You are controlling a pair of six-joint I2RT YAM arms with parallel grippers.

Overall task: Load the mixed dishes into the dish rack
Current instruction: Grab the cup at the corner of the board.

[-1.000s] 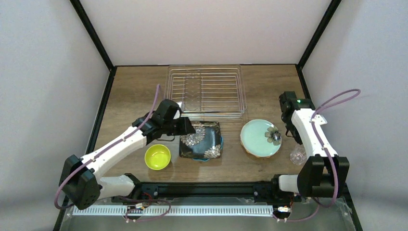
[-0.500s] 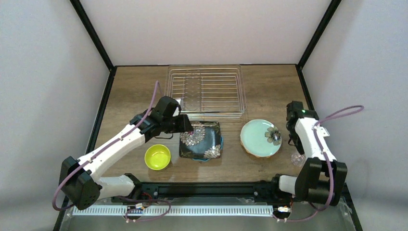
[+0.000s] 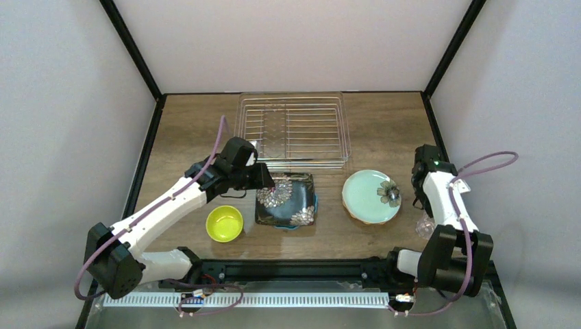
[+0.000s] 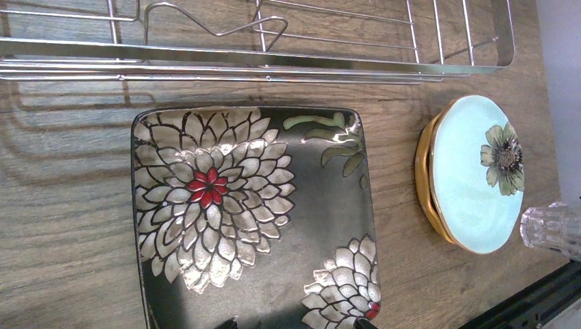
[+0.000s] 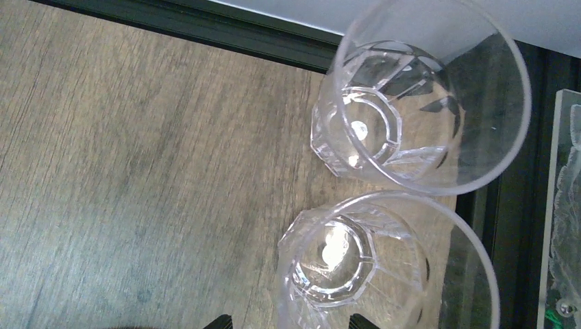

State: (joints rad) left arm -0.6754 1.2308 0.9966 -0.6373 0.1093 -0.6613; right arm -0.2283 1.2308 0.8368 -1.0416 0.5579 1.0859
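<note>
Top external view: wire rack (image 3: pixel 293 130) sits at the middle of the table's (image 3: pixel 192 130) far edge, nothing in it. Square black plate (image 3: pixel 286 199) lies flat just in front of the rack's near rim. Mint plate (image 3: pixel 371 196) is to its right, and the left wrist view shows it stacked on an orange plate (image 4: pixel 425 179). Yellow-green bowl (image 3: pixel 225 223) is near the near edge, left of the black plate.

Left gripper (image 3: pixel 266 181) hangs over the black plate's left side. In its own camera only the two fingertips show at the bottom, far apart, nothing between them: open, empty.

Right gripper (image 5: pixel 288 321) points down at the near right corner, jaws spread wide, holding nothing. Two clear glasses stand upright there, mouths up, close together. One glass (image 5: pixel 384 267) is right ahead of the fingertips. The second glass (image 5: pixel 418 96) is just beyond it, by the black frame rail.

Key relation, as a judgement: the right arm is the nearer one to the glasses, and the closer glass is offset toward one finger, not centred between the two. One finger looks lined up with the mouth, so a grip on the wall seems likelier than one around the body. From there the rack lies toward the far edge and to the left, past the mint plate. The neighbouring glass stands close enough to get knocked.
</note>
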